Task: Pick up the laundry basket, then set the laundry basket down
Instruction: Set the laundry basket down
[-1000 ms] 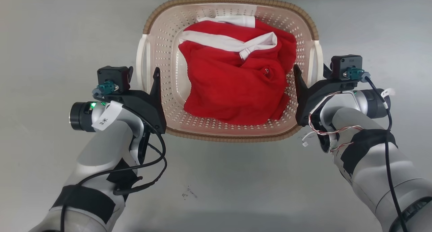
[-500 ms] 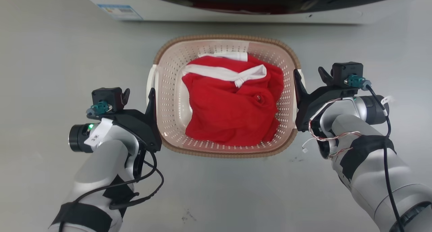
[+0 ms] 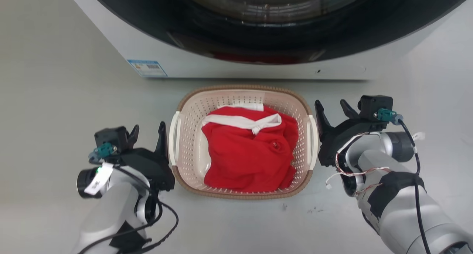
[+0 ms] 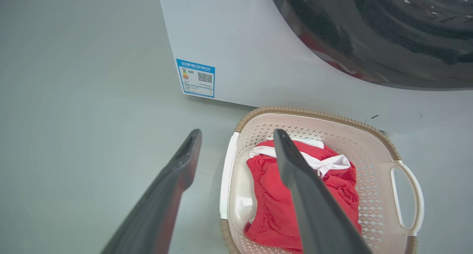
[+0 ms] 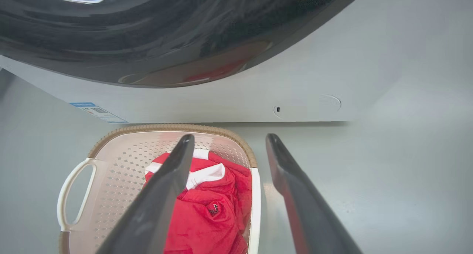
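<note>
Laundry basket [image 3: 240, 195] rests on the floor [image 3: 55, 98] before the washer [image 3: 184, 61]. Left gripper [image 3: 148, 127] and right gripper [image 3: 330, 105], both spread wide and empty, flank its sides. Set-down appears complete; next, withdraw without snagging.

We see a laundry area, though we cannot tell whether it is a home or a test room. A white front-loading washing machine [image 3: 207, 67] with a dark round door [image 3: 258, 21] and a blue energy label [image 3: 147, 67] stands on a smooth grey floor [image 3: 55, 98]. A laundry basket [image 3: 240, 87] of red clothing [image 3: 247, 154] sits before it.
</note>
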